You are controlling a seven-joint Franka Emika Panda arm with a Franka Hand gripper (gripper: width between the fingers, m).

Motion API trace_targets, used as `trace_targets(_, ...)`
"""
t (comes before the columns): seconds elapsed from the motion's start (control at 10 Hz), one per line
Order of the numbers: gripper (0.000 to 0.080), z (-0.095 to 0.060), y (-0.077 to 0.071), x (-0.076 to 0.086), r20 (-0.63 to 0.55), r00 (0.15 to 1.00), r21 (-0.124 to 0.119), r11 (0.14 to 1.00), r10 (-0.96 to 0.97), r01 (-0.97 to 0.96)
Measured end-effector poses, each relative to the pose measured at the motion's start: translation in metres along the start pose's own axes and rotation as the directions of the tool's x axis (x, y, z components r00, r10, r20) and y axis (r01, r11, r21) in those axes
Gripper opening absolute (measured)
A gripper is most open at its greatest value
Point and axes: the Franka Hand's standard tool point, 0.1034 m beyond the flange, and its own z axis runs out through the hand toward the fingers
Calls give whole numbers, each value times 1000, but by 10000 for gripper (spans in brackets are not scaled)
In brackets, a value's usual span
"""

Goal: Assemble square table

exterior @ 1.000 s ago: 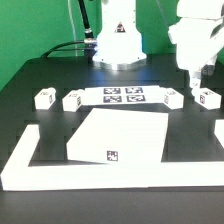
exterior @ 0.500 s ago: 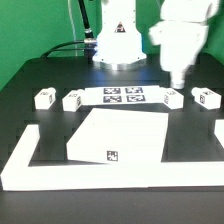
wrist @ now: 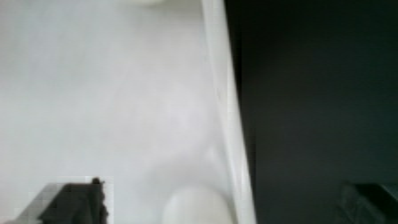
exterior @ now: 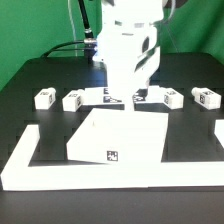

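Square table top, a large white square slab (exterior: 120,135), lies flat on the black table (exterior: 40,70). It sits just below the white two-finger gripper (wrist: 222,203) on the camera's side, inside the long white L-shaped border wall (exterior: 20,160).

Toward the exterior view's left of the hand, well apart from it: a small white tagged leg block (exterior: 43,97), then a second leg block (exterior: 72,99). The hand hangs over the slab's far edge, in front of the thin white marker board (exterior: 93,96). Toward the exterior view's right of the hand: a third leg block (exterior: 171,97) and a fourth leg block (exterior: 207,97).

Jaws are spread wide with nothing between them. In the wrist view they stand astride a white edge, probably the slab's.

Judged step: the approach to the slab, with nothing joined yet. Next, you need that edge centred between the fingers as you lower, then close.
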Motion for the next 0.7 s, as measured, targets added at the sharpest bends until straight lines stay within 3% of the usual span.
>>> trace_targets(0.1,649,11,4,-3,-9,999,-9,999,-35,35)
trace_targets(0.2,649,17,7,-4,-25,999,-35,998,-48,47)
trace_targets(0.3,649,21,0,2,-56,997,-81,995,-59,54)
trace_targets(0.4,649,22,-1,-1,-44,997,-59,997,-55,53)
trace_targets(0.5,649,22,0,-1,-45,997,-60,997,-55,52)
trace_targets(0.7,418,22,-1,-1,-44,998,-58,997,-55,52)
